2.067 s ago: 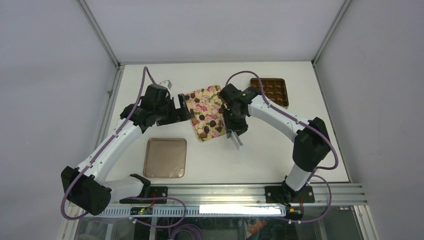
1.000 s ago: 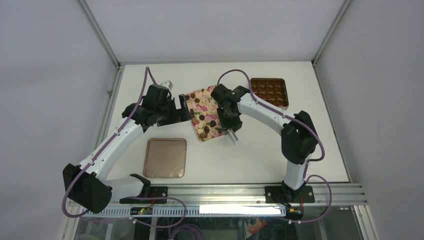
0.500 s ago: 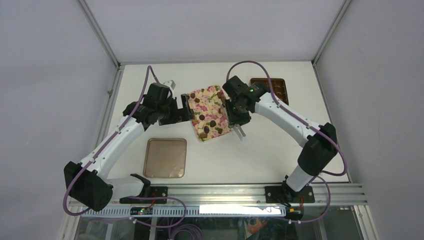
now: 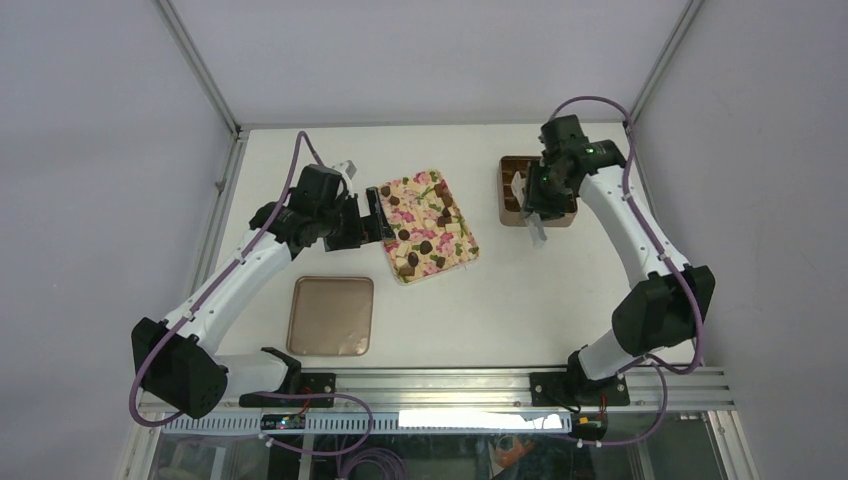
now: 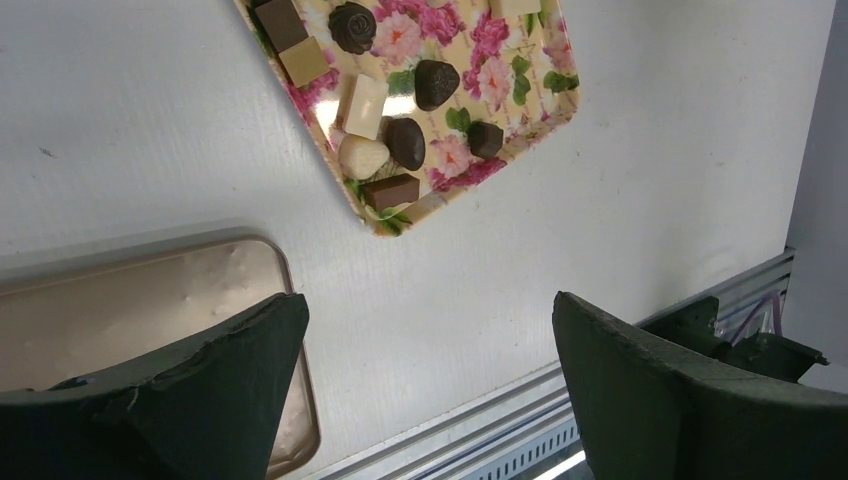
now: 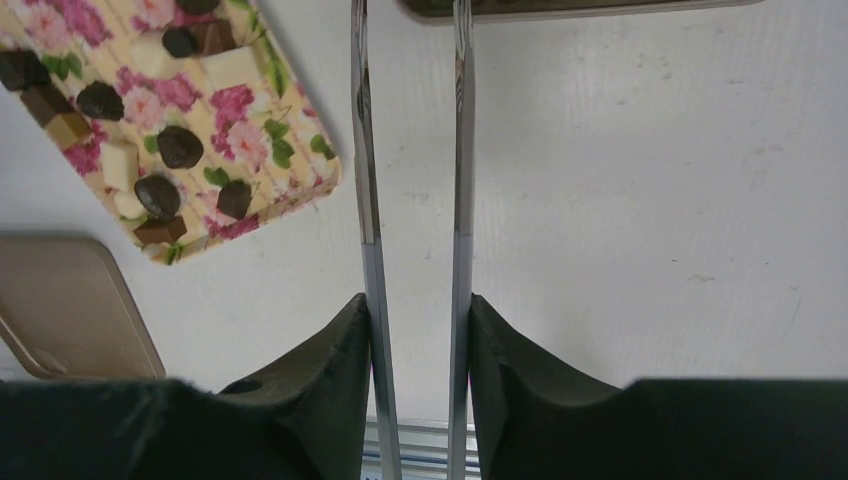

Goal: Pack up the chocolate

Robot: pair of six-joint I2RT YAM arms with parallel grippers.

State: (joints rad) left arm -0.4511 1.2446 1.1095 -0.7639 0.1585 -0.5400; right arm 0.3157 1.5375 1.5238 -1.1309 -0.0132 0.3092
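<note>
Currently on your counter [image 4: 520, 300], item by item.

Stock: the chocolate [image 4: 426, 246] [image 5: 405, 143] [image 6: 180, 146], small dark pieces with some pale ones among them, lies loose on a floral tray [image 4: 462, 238] at mid-counter. The pieces share no common heading; round, heart and block shapes lie scattered. One dark bar [image 5: 391, 190] sits by the tray's near corner, its long axis running across the tray rather than along it. The tray's own long axis runs far to near, skewed so the near end leans right.

Edges and room: a flat lid [image 4: 331, 315] lies near-left of the tray, apart from it. A grid box [image 4: 503, 190] stands far right, close to the counter's far edge. Bare counter separates tray from box, and more lies open on the near side up to the rail [image 4: 450, 380].

Left end effector [image 4: 372, 215] [image 5: 428, 310]: fingers spread wide, nothing between them. It is at the tray's left edge, so the chocolate lies just to its right. It does not touch the tray.

Right end effector [image 4: 530, 205] [image 6: 415, 305]: clamped on tweezers [image 6: 368, 200], blades parallel with a gap between them. It hangs over the box, with the tray's chocolate well apart to its left. The blade tips leave the wrist view, so you cannot tell whether they carry a piece.
</note>
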